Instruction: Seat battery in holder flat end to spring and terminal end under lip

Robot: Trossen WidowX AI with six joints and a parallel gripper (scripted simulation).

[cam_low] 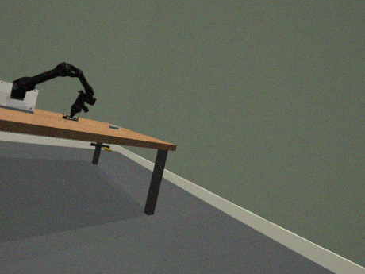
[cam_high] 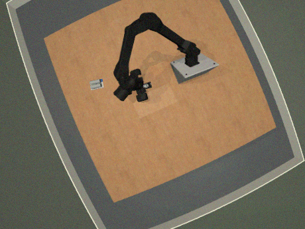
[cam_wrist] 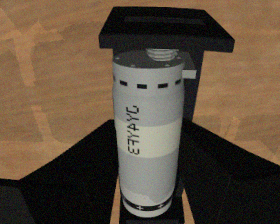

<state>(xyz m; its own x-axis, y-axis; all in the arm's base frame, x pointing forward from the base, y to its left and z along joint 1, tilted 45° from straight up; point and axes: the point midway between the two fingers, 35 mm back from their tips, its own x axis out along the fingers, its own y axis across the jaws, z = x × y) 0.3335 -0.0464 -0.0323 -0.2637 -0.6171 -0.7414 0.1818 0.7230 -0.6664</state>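
The battery (cam_wrist: 150, 172) is a pale grey cylinder with a cream band. In the wrist view its wider, light-grey flat end is at the top, beside the coiled spring (cam_wrist: 162, 54), and looks tilted up towards the camera. Plus marks show near its lower end; the terminal itself is hidden. The black holder (cam_wrist: 217, 31) (cam_low: 65, 117) lies under and beyond the battery, its end block above the flat end. The lip cannot be made out. My gripper (cam_wrist: 146, 128) (cam_low: 71, 117) is shut on the battery, low at the holder. Whether the battery touches the holder floor is hidden.
A small light-grey tray (cam_high: 91, 88) with two pale cylinders and a blue corner lies on the wooden table (cam_high: 185, 131), away from the holder. It also shows in the exterior view (cam_low: 113, 127). The arm's grey base (cam_high: 205, 65) stands on the holder's other side.
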